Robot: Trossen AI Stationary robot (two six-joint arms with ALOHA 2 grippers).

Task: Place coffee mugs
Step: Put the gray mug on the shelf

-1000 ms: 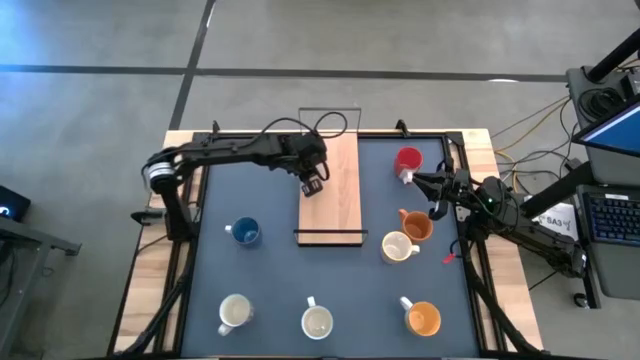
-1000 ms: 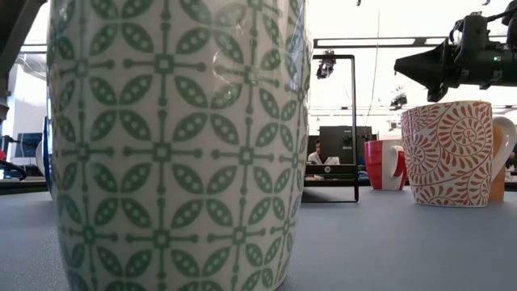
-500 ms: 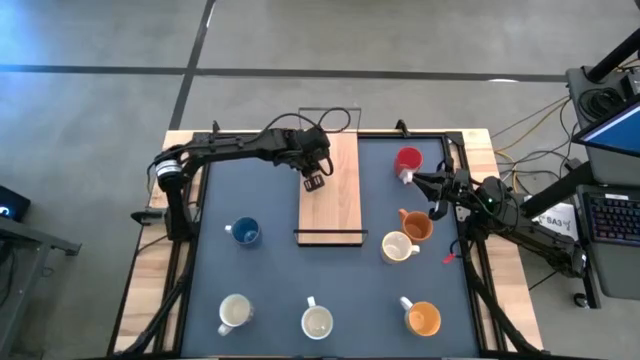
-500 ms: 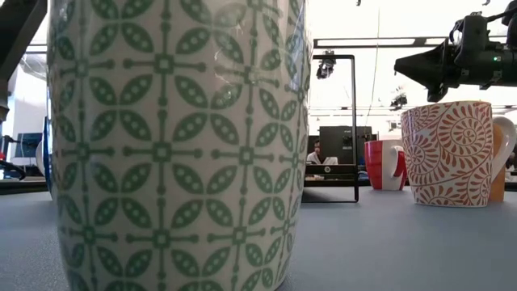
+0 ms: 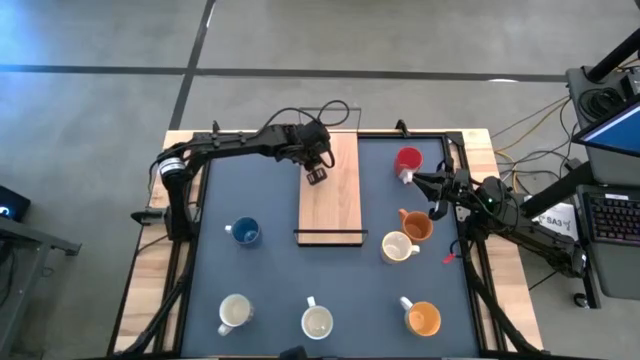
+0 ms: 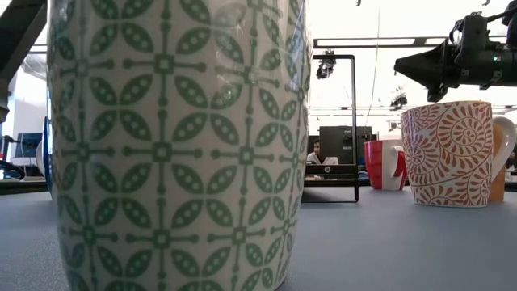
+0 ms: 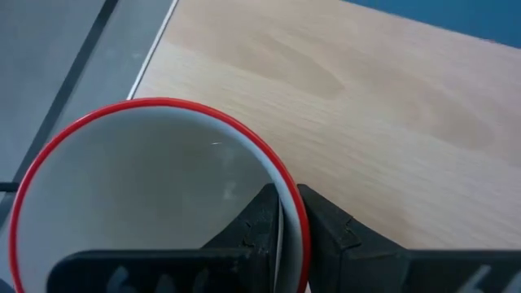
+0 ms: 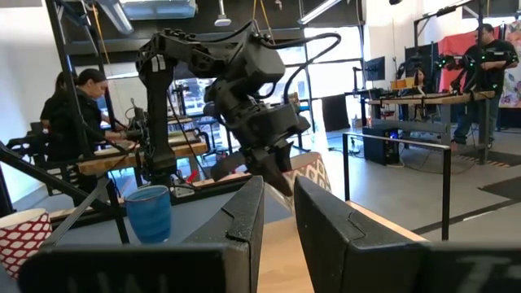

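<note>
Carrying a red-rimmed white mug [image 7: 155, 203] by its wall, the left gripper [image 5: 316, 176] hangs over the far left corner of the light-wood tray [image 5: 340, 205] — one finger inside the rim, one outside, clamped on it. The step in hand looks like setting this mug onto the tray; next it calls for lowering until the base sits flat on the wood, then letting go. The right gripper [image 5: 420, 180] waits beyond the tray's right edge, near the red mug [image 5: 407, 160], its fingers a narrow gap apart and holding nothing. Other mugs — the blue mug [image 5: 246, 232] among them — stand off the tray.
</note>
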